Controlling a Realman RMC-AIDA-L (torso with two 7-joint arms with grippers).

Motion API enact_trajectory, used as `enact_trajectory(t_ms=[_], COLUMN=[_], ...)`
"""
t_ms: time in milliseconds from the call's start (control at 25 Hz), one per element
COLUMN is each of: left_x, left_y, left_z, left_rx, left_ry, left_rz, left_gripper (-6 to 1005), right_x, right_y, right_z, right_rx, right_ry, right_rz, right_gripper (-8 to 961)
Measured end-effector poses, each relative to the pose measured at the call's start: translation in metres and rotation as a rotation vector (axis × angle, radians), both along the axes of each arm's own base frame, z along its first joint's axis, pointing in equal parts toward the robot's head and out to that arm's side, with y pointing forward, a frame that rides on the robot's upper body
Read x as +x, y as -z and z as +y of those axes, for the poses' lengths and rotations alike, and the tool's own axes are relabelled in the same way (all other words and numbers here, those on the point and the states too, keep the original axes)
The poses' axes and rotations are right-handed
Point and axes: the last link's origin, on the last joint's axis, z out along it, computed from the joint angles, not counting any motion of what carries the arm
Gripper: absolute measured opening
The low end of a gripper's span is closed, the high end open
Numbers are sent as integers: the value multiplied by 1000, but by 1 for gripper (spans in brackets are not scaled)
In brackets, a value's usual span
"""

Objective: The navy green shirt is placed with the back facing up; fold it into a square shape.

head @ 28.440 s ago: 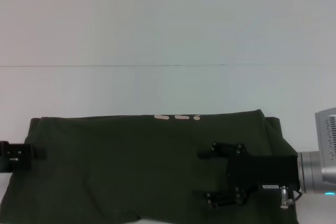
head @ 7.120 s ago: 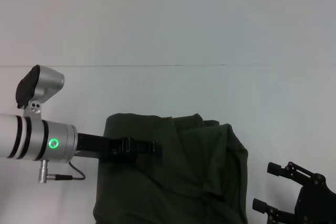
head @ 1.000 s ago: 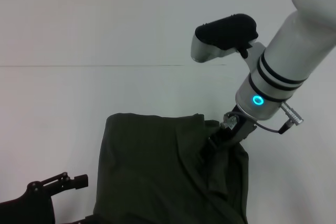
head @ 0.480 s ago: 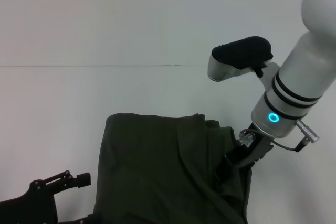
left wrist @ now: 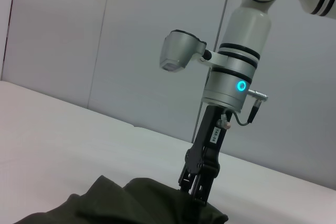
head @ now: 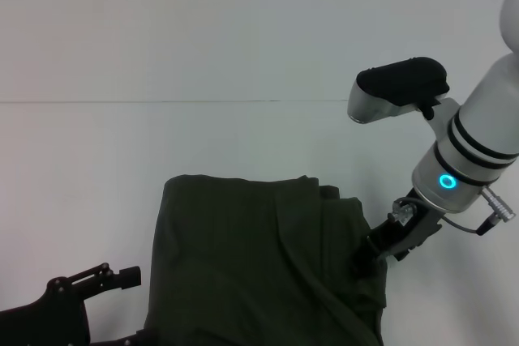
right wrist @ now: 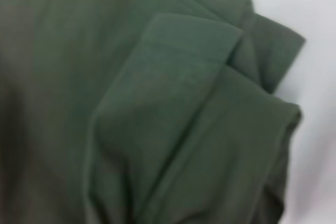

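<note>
The navy green shirt [head: 243, 265] lies folded into a rough block at the near middle of the white table, with stacked folds along its right side. It also shows in the left wrist view [left wrist: 131, 203] and fills the right wrist view [right wrist: 157, 103], where layered edges overlap. No pale print shows. My right gripper [head: 363, 258] points down at the shirt's right edge, and the left wrist view shows the right gripper [left wrist: 193, 195] low over the cloth. My left gripper [head: 122, 305] is open and empty, low at the near left, just left of the shirt.
The white table [head: 243, 54] stretches far beyond the shirt, with a thin seam [head: 203, 102] running across it. My right arm's forearm [head: 470, 151] rises over the right side. A pale panelled wall [left wrist: 105, 51] stands behind.
My right gripper has moved right and toward the near edge, from over the shirt's upper right folds to its right edge. The shirt and the left gripper have barely moved.
</note>
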Motion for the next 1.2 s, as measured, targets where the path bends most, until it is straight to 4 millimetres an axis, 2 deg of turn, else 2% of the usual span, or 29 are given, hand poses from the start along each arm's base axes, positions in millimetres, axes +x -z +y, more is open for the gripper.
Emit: enact_trajectory(t_ms=[320, 600, 800, 880, 1040, 1200], left_x=[0, 1, 2, 1, 2, 1], left_y=[1, 1, 1, 0, 0, 0], left_z=[0, 2, 2, 3, 3, 4], left_rx=[0, 1, -1, 2, 6, 6], left_ry=[-1, 3, 2, 1, 0, -6], left_rz=[0, 0, -1, -1, -1, -1], left_gripper=[887, 888, 888, 888, 888, 888], right_x=[12, 12, -13, -31, -61, -79], right_y=[-6, -20, -29, -29, -14, 7], right_z=[2, 7, 5, 5, 6, 8], right_rx=[31, 68, 59, 46, 2, -39], right_ry=[18, 44, 2, -38, -108, -165], right_rz=[-10, 100, 178, 197, 188, 120], right_gripper=[774, 773, 774, 773, 773, 774])
